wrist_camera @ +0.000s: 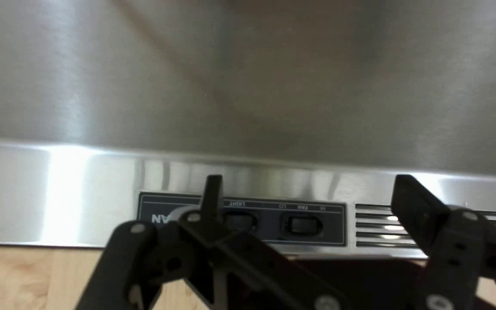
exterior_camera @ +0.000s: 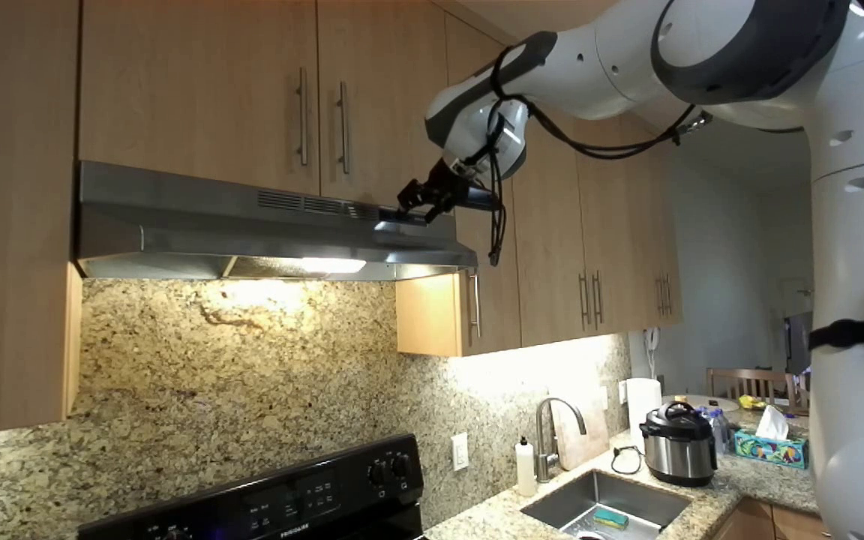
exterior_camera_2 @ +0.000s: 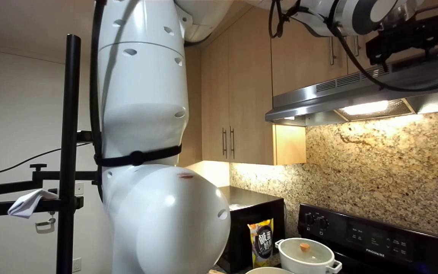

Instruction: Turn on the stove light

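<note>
Black two-fingered gripper (wrist_camera: 310,185): its fingers stood spread wide apart, holding nothing, at the upper front strip of the stainless-steel range hood (exterior_camera: 267,225).
Black oblong control panel (wrist_camera: 269,221): it lay just before the fingertips, one finger masking part of it in the wrist view.
Black rocker switch marked LIGHT (wrist_camera: 240,221): it sat right beside that finger, on its inner side and partly hidden; whether the two touched could not be told.
Black rocker switch marked FAN (wrist_camera: 303,225): it sat between the fingers.
Bright white stove light (exterior_camera_2: 367,107): it glowed below the gripper, on the hood's underside, in both exterior views.
LIGHT press: judged complete, the stove light being lit; probably only the retreat was left.
Retreat: the next move seemed to call for backing the gripper off without tipping LIGHT back or brushing FAN.
</note>
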Robot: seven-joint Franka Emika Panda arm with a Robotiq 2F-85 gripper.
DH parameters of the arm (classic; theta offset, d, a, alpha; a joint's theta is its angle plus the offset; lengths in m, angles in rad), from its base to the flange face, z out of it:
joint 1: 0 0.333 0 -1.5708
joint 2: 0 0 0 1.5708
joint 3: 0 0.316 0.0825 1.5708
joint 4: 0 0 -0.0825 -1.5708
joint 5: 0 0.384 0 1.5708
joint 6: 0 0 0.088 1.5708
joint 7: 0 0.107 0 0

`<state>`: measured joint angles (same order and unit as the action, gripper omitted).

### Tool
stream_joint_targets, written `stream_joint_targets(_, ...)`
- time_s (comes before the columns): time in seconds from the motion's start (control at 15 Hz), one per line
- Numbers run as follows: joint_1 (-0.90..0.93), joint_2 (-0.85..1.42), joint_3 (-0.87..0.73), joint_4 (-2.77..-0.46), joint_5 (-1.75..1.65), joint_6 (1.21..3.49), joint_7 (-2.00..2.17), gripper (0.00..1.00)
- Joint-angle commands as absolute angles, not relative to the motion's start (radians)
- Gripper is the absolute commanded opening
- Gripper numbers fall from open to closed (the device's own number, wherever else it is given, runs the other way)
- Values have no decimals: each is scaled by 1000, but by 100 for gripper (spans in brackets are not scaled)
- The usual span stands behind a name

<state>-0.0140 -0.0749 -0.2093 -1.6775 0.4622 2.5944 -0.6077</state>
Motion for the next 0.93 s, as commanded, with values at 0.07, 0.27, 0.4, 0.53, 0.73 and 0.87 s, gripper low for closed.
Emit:
stream_joint_targets(0.07, -48, -175, -180, -1807, 345, 2591, -491, 100)
stream_joint_targets(0.27, -60, -217, -178, -1874, 266, 2581, -396, 100)
stream_joint_targets(0.4, -74, -242, -175, -1913, 196, 2567, -326, 100)
stream_joint_targets(0.53, -85, -271, -172, -1956, 135, 2544, -277, 100)
stream_joint_targets(0.73, -82, -319, -173, -2007, 111, 2486, -247, 100)
stream_joint_targets(0.87, -78, -348, -169, -2040, 108, 2456, -228, 100)
